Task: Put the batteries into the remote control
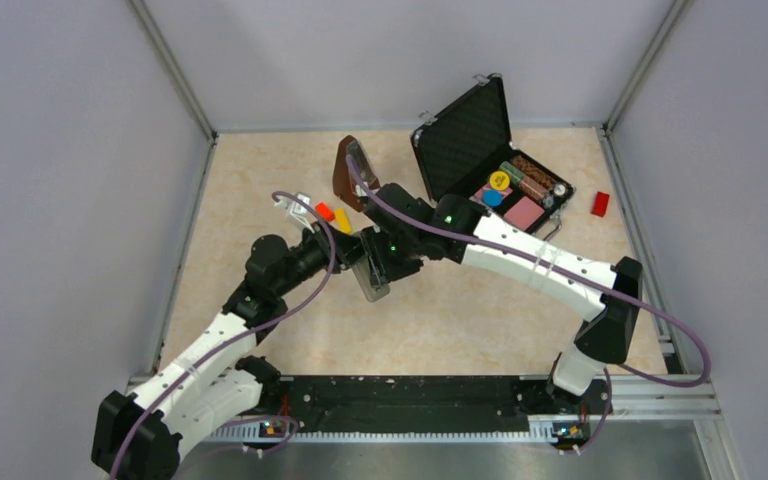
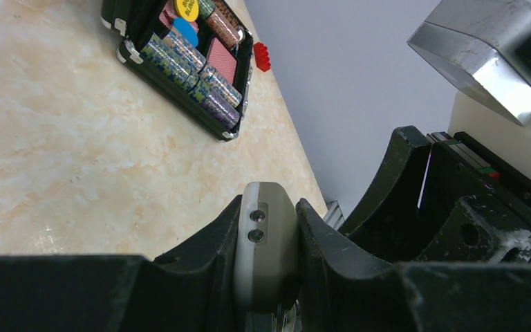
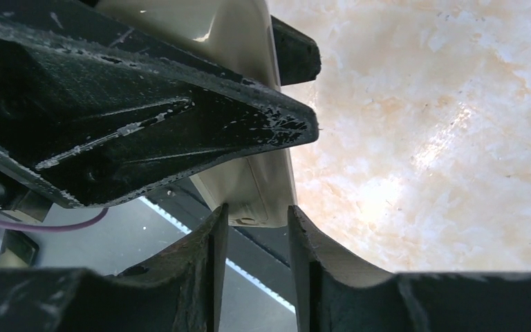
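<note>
Two grippers meet over the table (image 1: 460,320) a little left of its middle, and the remote control (image 2: 266,256) is caught between them, lifted clear of the marbled surface. The left gripper (image 2: 266,238) has hold of it. In the left wrist view both black fingers (image 2: 204,256) press flat against the handset's long sides. Its rounded pale grey end sticks out beyond them, with two small dark dots on the end face. From above, the remote shows as a pale slab lying roughly near-to-far, its near end poking out below the two wrists.

The right gripper (image 3: 257,211) reaches in from the right and crosses the left one. Its jaws are set narrow, and the cream-coloured end of the remote sits right in the gap between their tips. Whether they actually squeeze it I cannot tell, since one left finger cuts across most of that view.

Far right on the table stands an open black case (image 1: 465,135), lid up, with rolls of chips (image 2: 180,59), a yellow disc, a blue disc and a pink card pack in its tray. A red block (image 1: 600,203) lies just right of the case, near the right wall. Just left of the grippers and a little farther back lie a smaller red block (image 1: 324,211) and a yellow block (image 1: 342,221), touching or nearly so. A brown object (image 1: 346,172) stands just beyond them.
</note>
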You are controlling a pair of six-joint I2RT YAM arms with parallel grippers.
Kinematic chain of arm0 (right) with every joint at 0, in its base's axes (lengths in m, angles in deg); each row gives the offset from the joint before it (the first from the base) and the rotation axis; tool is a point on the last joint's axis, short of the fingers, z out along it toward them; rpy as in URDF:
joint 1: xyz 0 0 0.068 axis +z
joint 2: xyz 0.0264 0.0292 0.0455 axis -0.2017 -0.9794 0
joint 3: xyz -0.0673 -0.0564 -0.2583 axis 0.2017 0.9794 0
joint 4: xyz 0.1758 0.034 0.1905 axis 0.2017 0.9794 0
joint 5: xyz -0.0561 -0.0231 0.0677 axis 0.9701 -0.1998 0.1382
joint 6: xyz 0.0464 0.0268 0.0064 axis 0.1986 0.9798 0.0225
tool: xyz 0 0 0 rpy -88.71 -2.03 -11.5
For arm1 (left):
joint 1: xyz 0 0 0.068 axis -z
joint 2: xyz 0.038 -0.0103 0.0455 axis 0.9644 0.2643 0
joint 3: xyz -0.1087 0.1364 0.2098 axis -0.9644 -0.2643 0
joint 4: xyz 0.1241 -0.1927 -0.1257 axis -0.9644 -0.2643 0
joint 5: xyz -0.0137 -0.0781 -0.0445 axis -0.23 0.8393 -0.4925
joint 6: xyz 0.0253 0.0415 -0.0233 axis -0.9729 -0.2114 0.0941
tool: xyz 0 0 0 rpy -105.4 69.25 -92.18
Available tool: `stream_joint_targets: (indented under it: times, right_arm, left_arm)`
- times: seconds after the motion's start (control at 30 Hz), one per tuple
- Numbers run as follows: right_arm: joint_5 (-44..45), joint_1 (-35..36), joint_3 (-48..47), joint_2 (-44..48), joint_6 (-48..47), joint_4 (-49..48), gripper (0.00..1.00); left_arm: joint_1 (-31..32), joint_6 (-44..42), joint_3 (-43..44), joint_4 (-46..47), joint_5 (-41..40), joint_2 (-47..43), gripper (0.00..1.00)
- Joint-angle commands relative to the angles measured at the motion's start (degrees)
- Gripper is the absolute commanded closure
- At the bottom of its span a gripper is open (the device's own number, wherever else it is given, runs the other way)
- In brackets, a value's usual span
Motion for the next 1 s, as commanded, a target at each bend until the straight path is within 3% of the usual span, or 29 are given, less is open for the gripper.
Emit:
stream_joint_targets:
  times: [0.0, 0.27, 0.47, 0.73, 0.97]
  right_arm:
    - [1.34, -0.59, -2.23, 0.55, 1.05, -3.60, 0.61]
    - [-1.46, -2.30, -0.59, 6.36, 2.22, -5.64, 0.41]
    - [-7.07, -4.52, 9.78, 15.68, -0.47, -16.87, 0.27]
    - [-11.07, -5.41, 18.42, 20.63, -4.74, -26.07, 0.24]
    - [-16.04, -5.54, 22.32, 21.00, -5.99, -32.18, 0.24]
  left_arm:
    - [0.44, 2.31, 1.87, 3.28, -0.64, -1.72, 1.00]
    - [0.00, 1.76, 2.70, 1.25, -2.65, -2.09, 1.00]
    - [-0.38, 0.69, 3.59, 1.32, -0.82, -1.44, 1.00]
    - [-0.52, -0.64, 6.00, 1.95, 5.80, -0.50, 1.00]
    - [-0.57, -1.18, 9.43, 5.02, 18.25, 1.74, 1.00]
